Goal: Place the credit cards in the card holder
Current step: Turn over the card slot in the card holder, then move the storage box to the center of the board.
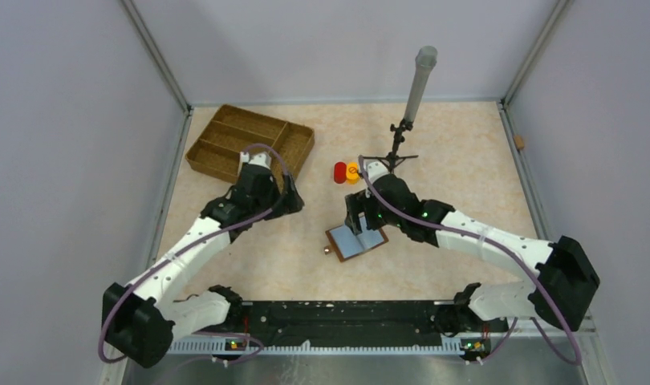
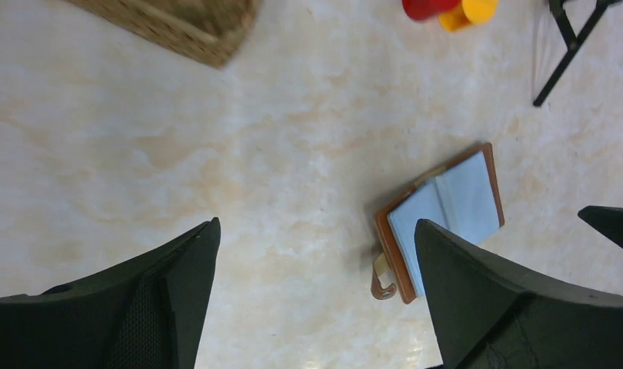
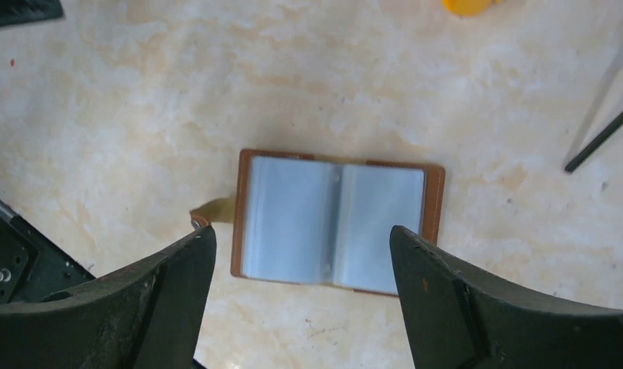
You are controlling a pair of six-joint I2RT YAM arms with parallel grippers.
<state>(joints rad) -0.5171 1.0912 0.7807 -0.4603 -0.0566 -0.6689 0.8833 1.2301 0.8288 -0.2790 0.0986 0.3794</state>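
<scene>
The card holder (image 1: 355,241) lies open flat on the table, brown-edged, its pale blue-grey sleeves facing up and a small strap sticking out at its left. In the left wrist view the card holder (image 2: 447,211) sits to the right, partly behind one finger. My right gripper (image 1: 355,220) hovers just above it, open, and the card holder (image 3: 335,223) shows between its spread fingers. My right gripper (image 3: 301,234) holds nothing. My left gripper (image 1: 290,197) is open over bare table to the holder's left. The left gripper (image 2: 316,231) is empty. No loose credit cards are in view.
A divided wicker tray (image 1: 249,140) stands at the back left, its corner (image 2: 185,27) near the left gripper. A red cap (image 1: 339,172) and an orange cap (image 1: 352,172) sit behind the holder. A black tripod (image 1: 398,148) with a grey tube (image 1: 422,80) stands behind the right arm.
</scene>
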